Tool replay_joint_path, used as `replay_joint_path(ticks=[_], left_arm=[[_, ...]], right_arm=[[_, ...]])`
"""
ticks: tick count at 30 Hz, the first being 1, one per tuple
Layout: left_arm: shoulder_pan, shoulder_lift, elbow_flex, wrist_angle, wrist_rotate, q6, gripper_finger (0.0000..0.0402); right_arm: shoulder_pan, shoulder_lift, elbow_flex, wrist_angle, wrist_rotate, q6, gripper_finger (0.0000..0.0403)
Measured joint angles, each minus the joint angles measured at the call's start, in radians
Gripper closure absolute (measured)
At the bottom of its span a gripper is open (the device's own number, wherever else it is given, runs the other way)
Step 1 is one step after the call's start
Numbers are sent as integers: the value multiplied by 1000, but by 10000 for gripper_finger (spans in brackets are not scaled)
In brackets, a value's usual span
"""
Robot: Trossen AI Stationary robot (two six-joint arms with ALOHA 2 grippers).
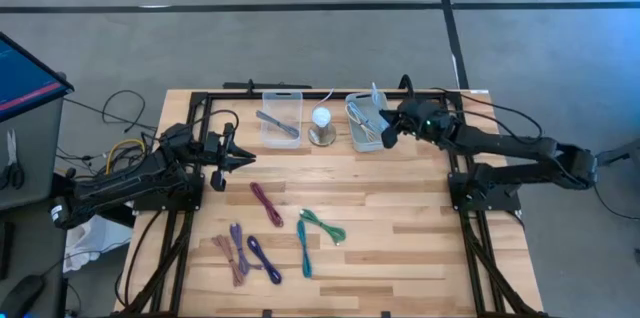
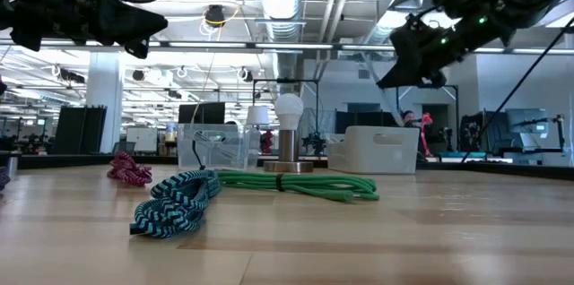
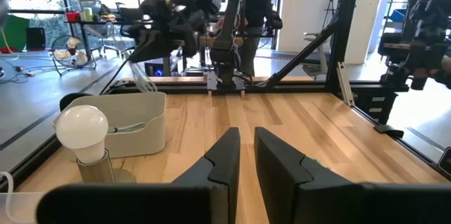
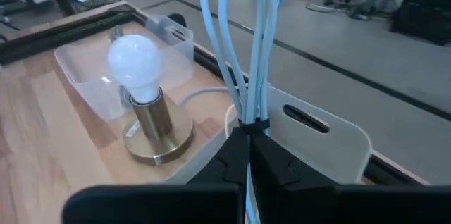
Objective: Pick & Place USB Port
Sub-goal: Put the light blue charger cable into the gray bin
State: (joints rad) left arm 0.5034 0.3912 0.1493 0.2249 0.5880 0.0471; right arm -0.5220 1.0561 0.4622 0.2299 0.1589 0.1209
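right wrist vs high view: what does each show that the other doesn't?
Right wrist only: the right gripper shut on a bundled pale blue cable, held above the white bin.

High only: the left gripper hovering over the wooden table, and the maroon, purple, teal and green coiled cables.

Both: the white bulb lamp on a brass base, clear plastic bin.
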Motion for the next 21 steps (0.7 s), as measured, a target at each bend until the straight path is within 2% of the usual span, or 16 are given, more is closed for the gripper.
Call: replay_joint_path(ticks=[5, 12, 21], left_arm=[[1, 0, 0, 0, 0, 0, 357], [1, 0, 0, 0, 0, 0, 357], [1, 3, 0, 0, 0, 0, 357]], right_arm=[[-67, 116, 0, 104, -84, 14, 403], [-119, 273, 0, 120, -112, 62, 403], [-165, 357, 9, 178, -166, 64, 401]])
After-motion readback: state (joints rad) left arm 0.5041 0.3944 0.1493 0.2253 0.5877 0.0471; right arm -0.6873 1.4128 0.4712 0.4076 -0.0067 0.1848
